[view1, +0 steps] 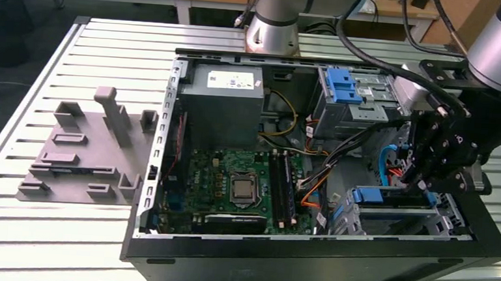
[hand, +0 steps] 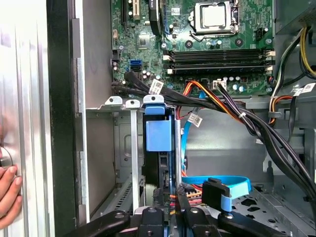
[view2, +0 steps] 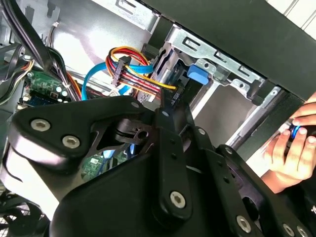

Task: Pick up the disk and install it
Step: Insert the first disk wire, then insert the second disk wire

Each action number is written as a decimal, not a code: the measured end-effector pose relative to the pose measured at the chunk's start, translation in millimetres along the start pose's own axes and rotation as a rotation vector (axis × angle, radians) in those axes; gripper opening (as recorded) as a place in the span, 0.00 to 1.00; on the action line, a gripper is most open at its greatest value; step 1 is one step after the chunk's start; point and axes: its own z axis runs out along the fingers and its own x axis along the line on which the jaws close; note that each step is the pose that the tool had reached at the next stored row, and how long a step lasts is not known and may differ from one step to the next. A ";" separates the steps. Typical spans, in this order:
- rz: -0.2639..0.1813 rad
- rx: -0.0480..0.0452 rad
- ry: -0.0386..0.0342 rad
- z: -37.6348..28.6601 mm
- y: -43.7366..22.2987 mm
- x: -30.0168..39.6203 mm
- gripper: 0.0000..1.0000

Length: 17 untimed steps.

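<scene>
Inside the open black computer case, lying on a ribbed metal table, sits a green motherboard with a bare square processor in its socket and black memory slots. A gray boxy power supply fills the far corner, and beside it a steel upper drive cage carries a blue plastic latch bracket.

Near the front wall, toward the exterior view's right, a bright sheet-metal lower drive cage holds the disk: it stands on edge in its slot, its blue plastic carrier tab facing up and its dark body running down between the steel rails. Red, yellow and orange power wires and a flat blue data cable reach in at its end.

The black gripper hangs over this cage; in the first wrist view its fingers sit close together at the disk's edge, but whether they pinch it I cannot tell. Thick black cable bundles cross above the bay.

A gray molded fixture with upright posts lies on the table beside the case. A person's hand rests outside the case wall, fingers curled on something blue.
</scene>
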 end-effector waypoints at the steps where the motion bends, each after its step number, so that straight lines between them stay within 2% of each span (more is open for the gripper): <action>1: 0.000 -0.0002 -0.0001 -1.6 0.0 0.1 0.24; 5: 0.000 -0.0004 -0.0004 -3.9 -0.1 0.3 0.23; 7: 0.000 -0.0004 -0.0003 -4.0 -0.1 0.3 0.11; 17: 0.000 -0.0004 -0.0003 -4.6 -0.1 0.3 0.11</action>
